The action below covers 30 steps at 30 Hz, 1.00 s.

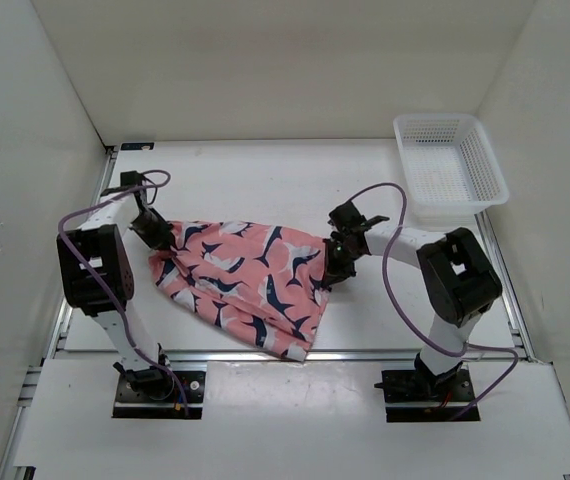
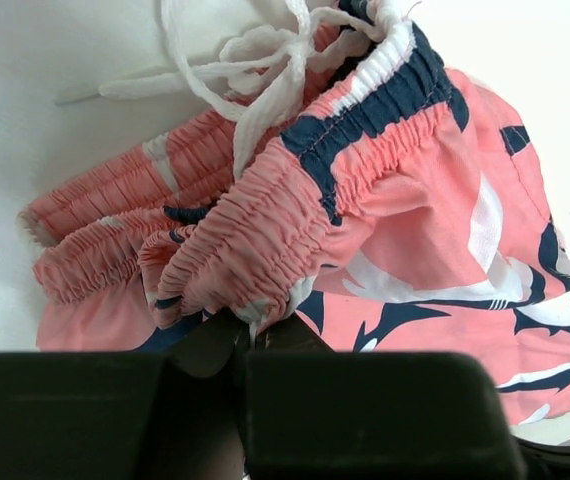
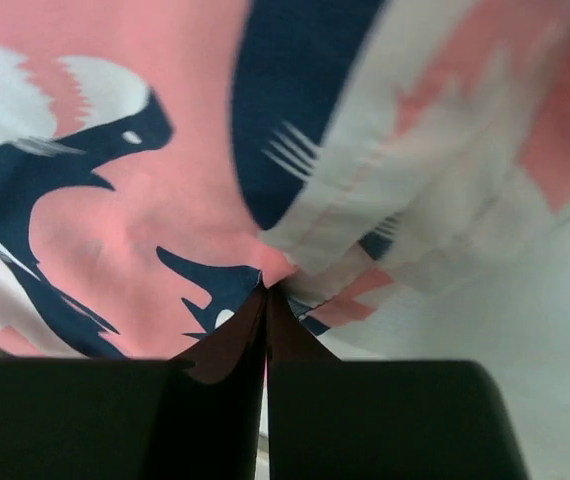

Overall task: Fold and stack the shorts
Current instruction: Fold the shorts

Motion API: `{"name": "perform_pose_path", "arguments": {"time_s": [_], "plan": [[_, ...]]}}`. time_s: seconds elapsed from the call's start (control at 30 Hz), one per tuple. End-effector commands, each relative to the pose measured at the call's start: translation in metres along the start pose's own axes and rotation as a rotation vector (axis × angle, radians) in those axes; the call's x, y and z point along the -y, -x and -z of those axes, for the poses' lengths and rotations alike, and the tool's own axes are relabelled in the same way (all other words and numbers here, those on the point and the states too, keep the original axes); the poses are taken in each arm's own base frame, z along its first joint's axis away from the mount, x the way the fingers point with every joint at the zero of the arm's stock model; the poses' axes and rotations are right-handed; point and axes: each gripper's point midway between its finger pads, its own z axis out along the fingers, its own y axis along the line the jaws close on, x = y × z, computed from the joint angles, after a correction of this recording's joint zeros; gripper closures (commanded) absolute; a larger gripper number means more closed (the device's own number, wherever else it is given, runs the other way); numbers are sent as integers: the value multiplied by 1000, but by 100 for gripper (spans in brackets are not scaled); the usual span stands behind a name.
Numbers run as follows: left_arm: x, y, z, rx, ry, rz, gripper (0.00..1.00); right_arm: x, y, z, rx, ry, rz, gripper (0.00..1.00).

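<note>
The shorts (image 1: 250, 280) lie spread on the white surface (image 1: 265, 180) between the two arms, waistband toward the left arm and leg hems toward the right, one leg reaching to the near edge.

The left claw (image 1: 163, 252) has its fingers pressed together with no gap showing. In the left wrist view the fingertips (image 2: 233, 345) pinch the gathered elastic waistband, which bunches up into folds just above them. The white drawstring (image 2: 265, 60) lies in a loose tangle beyond the waistband, partly on the bare surface.

The right claw (image 1: 332, 270) sits at the opposite side of the shorts, its fingers also closed tight. In the right wrist view the fingertips (image 3: 255, 320) meet on the fabric at a hem edge.

A white mesh basket (image 1: 495, 170) stands in the far right corner, well apart from the shorts.
</note>
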Motion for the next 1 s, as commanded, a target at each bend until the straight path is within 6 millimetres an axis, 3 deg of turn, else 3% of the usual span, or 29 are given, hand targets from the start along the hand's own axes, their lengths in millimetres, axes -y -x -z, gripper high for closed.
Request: {"name": "perform_pose_path", "arguments": {"time_s": [0.0, 0.13, 0.2, 0.23, 0.27, 0.33, 0.37, 0.43, 0.47, 0.5, 0.57, 0.6, 0.63, 0.7, 0.73, 0.77, 0.8, 0.83, 0.97], "plan": [[23, 21, 3, 49, -44, 2, 89, 11, 50, 8, 111, -42, -4, 100], [63, 28, -1, 55, -85, -23, 89, 37, 101, 7, 161, -90, -34, 100], [88, 33, -1, 49, -132, -6, 89, 42, 138, 18, 227, -100, -38, 100], [93, 38, -1, 56, -139, 4, 89, 50, 141, 12, 199, -117, -39, 100], [109, 42, 2, 58, -171, 10, 89, 45, 163, 20, 242, -113, -37, 100], [124, 45, 9, 58, -213, 3, 89, 51, 175, 21, 243, -129, -43, 100], [130, 44, 13, 61, -220, -7, 85, 48, 188, 32, 275, -121, -35, 100], [137, 46, 26, 73, -254, -35, 67, 46, 192, 46, 301, -138, -33, 100], [138, 48, 35, 88, -263, -69, 41, 43, 195, 55, 319, -142, -19, 90], [138, 54, 52, 146, -265, -82, 31, 37, 195, 70, 349, -131, -11, 82], [134, 59, 67, 200, -249, -100, 18, 34, 192, 84, 372, -134, -7, 66], [126, 60, 74, 227, -223, -114, 17, 33, 189, 96, 392, -141, -5, 48], [121, 65, 74, 239, -211, -101, 17, 34, 189, 102, 409, -154, -5, 39], [113, 66, 75, 240, -189, -113, 24, 34, 178, 115, 415, -164, -7, 37], [102, 66, 71, 229, -162, -96, 34, 31, 174, 117, 416, -160, 3, 36], [98, 62, 67, 212, -148, -94, 66, 31, 170, 120, 419, -159, 3, 36], [86, 59, 58, 197, -117, -79, 82, 29, 161, 122, 421, -165, 13, 36], [78, 60, 54, 194, -95, -68, 90, 26, 156, 121, 415, -161, 13, 36], [64, 60, 45, 209, -40, -103, 90, 31, 134, 117, 384, -178, 15, 36]]}}
